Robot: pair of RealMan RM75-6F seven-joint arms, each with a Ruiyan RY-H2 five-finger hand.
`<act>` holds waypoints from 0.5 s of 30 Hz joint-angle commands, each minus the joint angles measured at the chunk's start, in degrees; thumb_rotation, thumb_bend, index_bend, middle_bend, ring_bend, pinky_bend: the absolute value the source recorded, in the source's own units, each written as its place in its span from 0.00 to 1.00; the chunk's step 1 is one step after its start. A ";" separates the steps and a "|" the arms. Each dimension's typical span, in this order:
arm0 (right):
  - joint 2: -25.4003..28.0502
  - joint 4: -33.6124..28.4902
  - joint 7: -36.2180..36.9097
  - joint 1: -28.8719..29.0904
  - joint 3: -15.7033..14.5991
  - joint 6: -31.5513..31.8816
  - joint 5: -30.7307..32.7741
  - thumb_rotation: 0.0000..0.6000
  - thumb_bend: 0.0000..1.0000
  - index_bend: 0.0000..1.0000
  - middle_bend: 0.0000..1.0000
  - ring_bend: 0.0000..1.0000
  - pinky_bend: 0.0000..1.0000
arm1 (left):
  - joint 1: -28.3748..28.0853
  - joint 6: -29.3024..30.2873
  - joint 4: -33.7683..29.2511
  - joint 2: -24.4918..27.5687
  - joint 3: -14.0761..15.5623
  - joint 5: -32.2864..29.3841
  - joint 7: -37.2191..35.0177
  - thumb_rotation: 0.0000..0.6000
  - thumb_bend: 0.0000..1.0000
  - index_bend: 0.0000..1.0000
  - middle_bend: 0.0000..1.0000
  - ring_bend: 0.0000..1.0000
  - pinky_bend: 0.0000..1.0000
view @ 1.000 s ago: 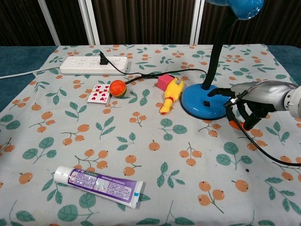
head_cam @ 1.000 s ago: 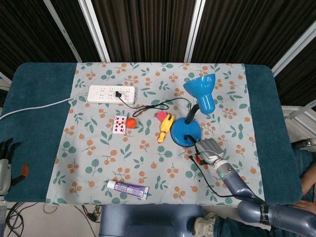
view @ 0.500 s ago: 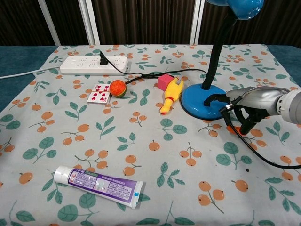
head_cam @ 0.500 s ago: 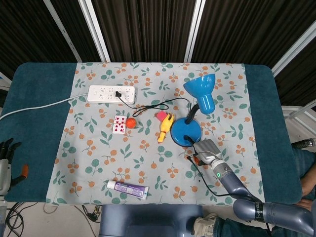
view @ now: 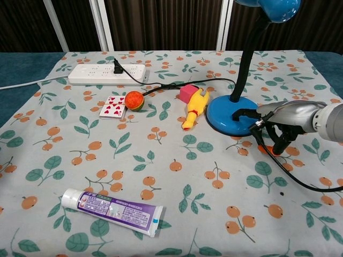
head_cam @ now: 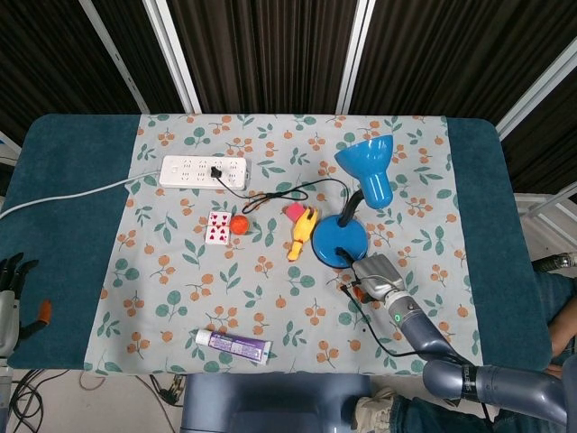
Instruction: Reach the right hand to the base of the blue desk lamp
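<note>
my right hand (view: pixel 281 119) sits at the 4 o'clock edge of the blue desk lamp's base (view: pixel 231 115), one fingertip reaching in over its top, the other fingers curled down, holding nothing. my left hand (head_cam: pixel 11 287) rests at the table's 8 o'clock corner, fingers apart.

Both views are evenly and brightly lit from overhead, with soft, short shadows; the glossy blue desk lamp (head_cam: pixel 353 206) casts only a faint shadow on the floral tablecloth (head_cam: pixel 180 271) just beside its round base. A small white highlight sits on the lamp's shade in the chest view. Behind the lamp the dark slatted backdrop (view: pixel 161 24) falls nearly black. Focus is sharp throughout, and the table's edges bow slightly in the head view.
</note>
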 commanded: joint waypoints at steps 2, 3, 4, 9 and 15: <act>0.49 0.30 -1.22 1.46 -0.80 -1.45 2.47 1.00 0.51 0.01 0.52 0.62 0.92 | -0.01 -0.04 -0.11 0.04 -0.01 -0.06 -0.01 1.00 0.43 0.16 0.04 0.00 0.03; 0.62 0.43 -1.51 1.87 -0.93 -1.81 3.14 1.00 0.51 0.01 0.52 0.62 0.93 | 0.00 -0.02 -0.16 0.07 0.00 -0.05 -0.01 1.00 0.43 0.16 0.04 0.00 0.03; 0.89 0.56 -1.77 2.40 -1.07 -2.31 4.11 1.00 0.51 0.01 0.52 0.62 0.93 | 0.06 0.08 -0.21 0.11 0.03 0.03 -0.05 1.00 0.43 0.16 0.04 0.00 0.03; 2.10 -0.05 -1.80 3.41 -0.82 -1.80 5.82 1.00 0.51 0.01 0.52 0.62 0.95 | 0.20 0.28 -0.24 0.14 0.01 0.01 -0.25 1.00 0.43 0.16 0.04 0.00 0.03; 7.08 -7.97 0.13 0.75 -0.78 4.94 0.85 1.00 0.51 0.01 0.50 0.57 0.96 | 0.14 0.10 -0.26 0.16 0.05 -0.09 -0.13 1.00 0.43 0.16 0.04 0.00 0.03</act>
